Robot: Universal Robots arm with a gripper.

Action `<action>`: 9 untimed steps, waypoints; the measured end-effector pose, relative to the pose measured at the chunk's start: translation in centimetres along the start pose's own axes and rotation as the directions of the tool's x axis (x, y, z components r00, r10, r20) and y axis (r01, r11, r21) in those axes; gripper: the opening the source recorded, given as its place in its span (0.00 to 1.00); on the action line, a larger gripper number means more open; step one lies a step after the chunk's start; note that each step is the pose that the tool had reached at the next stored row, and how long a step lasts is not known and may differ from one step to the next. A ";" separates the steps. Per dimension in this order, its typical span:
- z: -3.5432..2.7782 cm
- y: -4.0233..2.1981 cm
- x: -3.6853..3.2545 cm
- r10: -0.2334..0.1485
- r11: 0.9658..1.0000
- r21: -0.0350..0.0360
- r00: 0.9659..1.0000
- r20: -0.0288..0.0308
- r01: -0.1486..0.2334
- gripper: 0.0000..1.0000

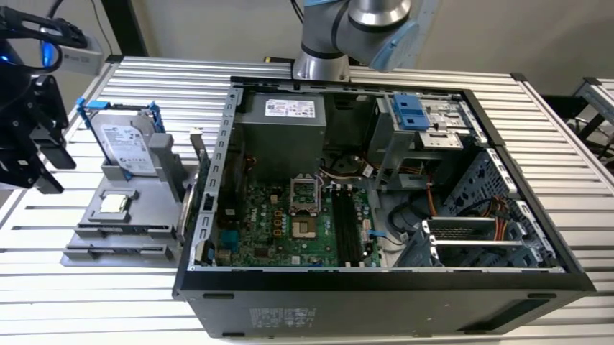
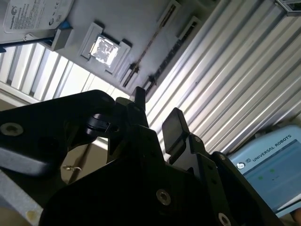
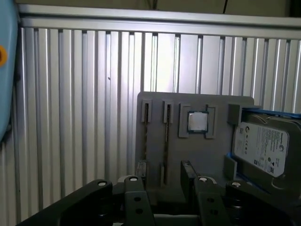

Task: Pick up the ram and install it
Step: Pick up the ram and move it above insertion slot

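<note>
Ram (image 3: 165,136) on edge in gray tray (image 3: 153,101), apart from claw (image 3: 161,173).

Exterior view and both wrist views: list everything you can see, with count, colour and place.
table: one, silver slats, under everything
computer case: one, black, open, mid-table
motherboard: one, green, inside case
holder: one, grey, at the exterior view's left of case
hard drive: one, silver, blue bracket, upright in holder
CPU chip: one, silver, on holder
ram: two, dark, edge-on in holder slots
arm: one, grey and light blue, behind case
gripper: one, black, open, beside holder
</note>
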State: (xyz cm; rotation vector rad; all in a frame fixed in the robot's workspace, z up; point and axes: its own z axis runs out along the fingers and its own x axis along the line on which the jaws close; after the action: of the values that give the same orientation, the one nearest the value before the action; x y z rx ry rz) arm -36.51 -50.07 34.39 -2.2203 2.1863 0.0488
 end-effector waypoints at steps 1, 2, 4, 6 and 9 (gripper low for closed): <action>0.12 0.00 0.00 0.000 1.000 0.000 1.000 0.000 0.000 1.00; 0.22 0.00 0.00 0.000 1.000 0.000 1.000 0.000 0.000 1.00; 0.44 0.00 0.01 0.000 1.000 0.000 1.000 0.000 0.000 1.00; 0.77 0.00 0.02 0.000 1.000 0.000 1.000 0.000 0.000 1.00; 1.15 -0.01 0.03 0.005 1.000 0.000 1.000 0.000 -0.005 1.00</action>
State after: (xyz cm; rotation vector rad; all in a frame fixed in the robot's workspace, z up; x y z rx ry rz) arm -36.51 -50.06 33.24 -2.2147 2.1913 0.0488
